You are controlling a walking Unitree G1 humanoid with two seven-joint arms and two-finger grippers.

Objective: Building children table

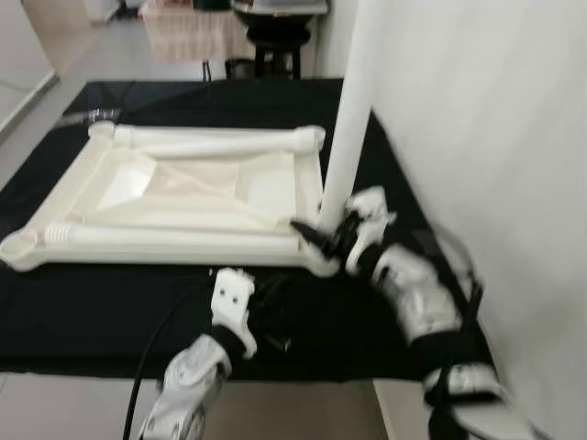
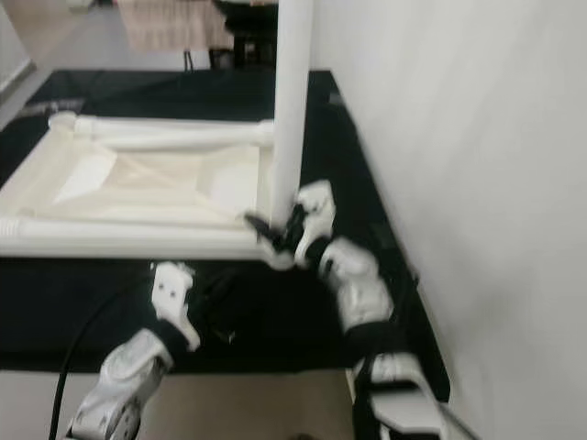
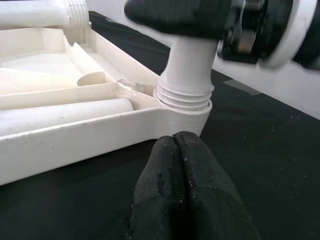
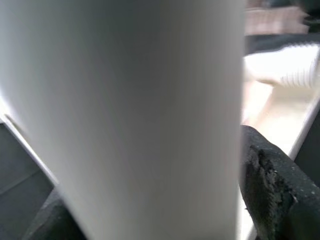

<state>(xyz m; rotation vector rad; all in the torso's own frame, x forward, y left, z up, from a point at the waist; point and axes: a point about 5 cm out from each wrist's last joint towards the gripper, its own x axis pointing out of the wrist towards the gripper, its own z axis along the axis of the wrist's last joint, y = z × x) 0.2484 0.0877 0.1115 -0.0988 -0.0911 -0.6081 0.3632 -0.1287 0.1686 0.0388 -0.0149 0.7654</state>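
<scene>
Nearest me in the head views, my left hand (image 1: 266, 316) hovers over the black mat (image 1: 92, 312), below the upturned white tabletop (image 1: 183, 197). My right hand (image 1: 323, 236) clamps the upright leg (image 1: 353, 110) at the tabletop's near right corner. Left wrist view: fingers (image 3: 187, 195) pressed together, empty, before the threaded socket (image 3: 184, 97). Right wrist view: leg (image 4: 135, 115) between my fingers (image 4: 275, 185).

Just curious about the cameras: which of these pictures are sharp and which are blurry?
Left and right eye views: soft all over, with a pale wash on the tabletop. Left wrist view: fairly sharp on the leg socket. Right wrist view: the leg is too near, a smooth out-of-focus blur.
</scene>
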